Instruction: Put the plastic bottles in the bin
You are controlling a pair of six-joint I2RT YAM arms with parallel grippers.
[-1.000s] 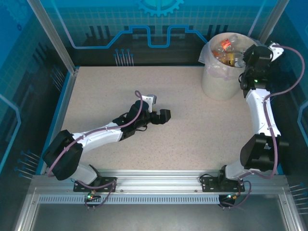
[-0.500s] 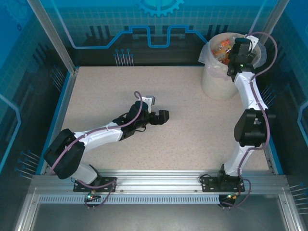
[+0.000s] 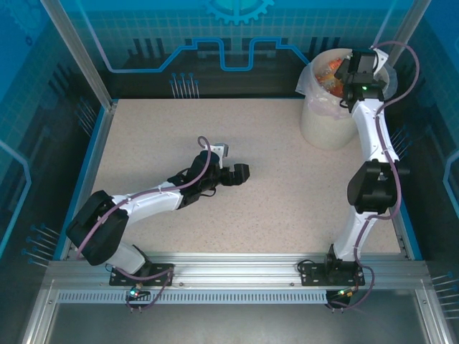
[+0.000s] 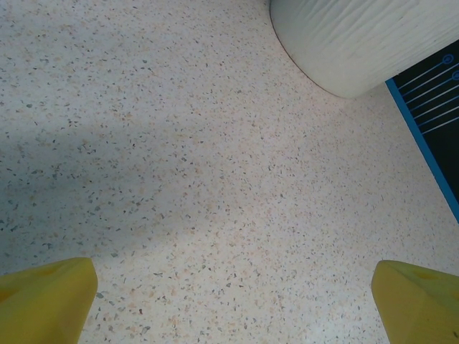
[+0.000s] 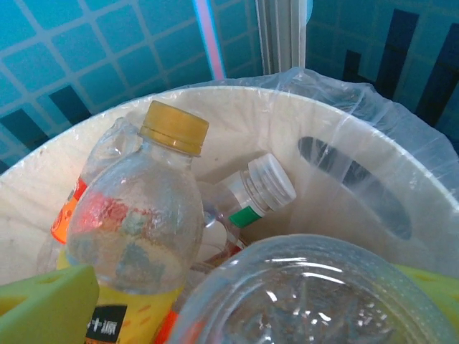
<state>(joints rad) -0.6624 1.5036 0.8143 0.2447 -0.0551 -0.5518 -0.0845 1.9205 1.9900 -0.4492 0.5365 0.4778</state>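
The bin (image 5: 237, 132) holds several plastic bottles (image 5: 136, 229), seemingly piled high.

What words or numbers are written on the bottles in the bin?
Yellow-capped bottle in the bin: white Chinese characters on a black patch of its label, cut off by the picture's edge, only '源' clear enough to read.
White-capped bottle: green band, no readable text.
Nothing else can be read.

cream-white bin (image 3: 323, 127), speckled beige table (image 3: 287, 186), clear plastic bottles (image 5: 136, 215), yellow cap (image 5: 174, 127), white cap (image 5: 271, 178).
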